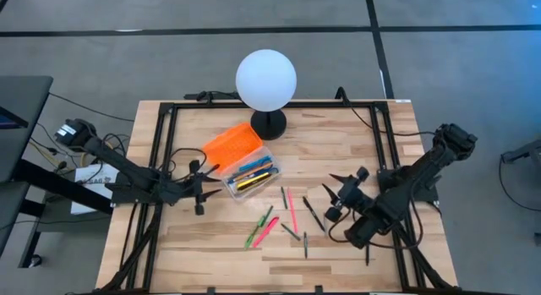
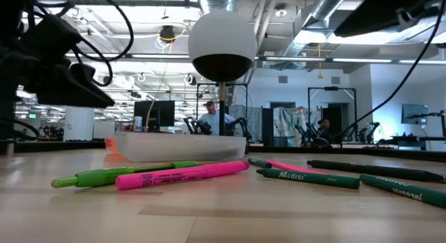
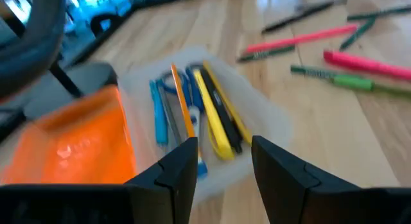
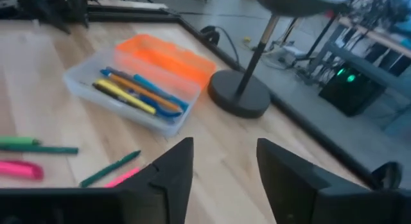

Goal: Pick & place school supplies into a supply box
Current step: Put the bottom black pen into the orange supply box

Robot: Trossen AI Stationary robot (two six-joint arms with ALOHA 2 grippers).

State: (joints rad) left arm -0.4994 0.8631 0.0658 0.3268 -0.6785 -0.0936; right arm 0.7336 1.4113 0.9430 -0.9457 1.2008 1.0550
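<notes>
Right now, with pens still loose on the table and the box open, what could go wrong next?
1. The loose pens lie crossed and close together, so a claw reaching for one may nudge or drag its neighbours.
2. The supply box is a small target, and the left claw waits beside it, so the right claw might crowd it when delivering.
3. The globe lamp stands just behind the box; an overshoot could bump it.

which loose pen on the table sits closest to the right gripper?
The black pen, lying diagonally just left of the right gripper. The pink and green markers lie farther left, toward the supply box.
</notes>
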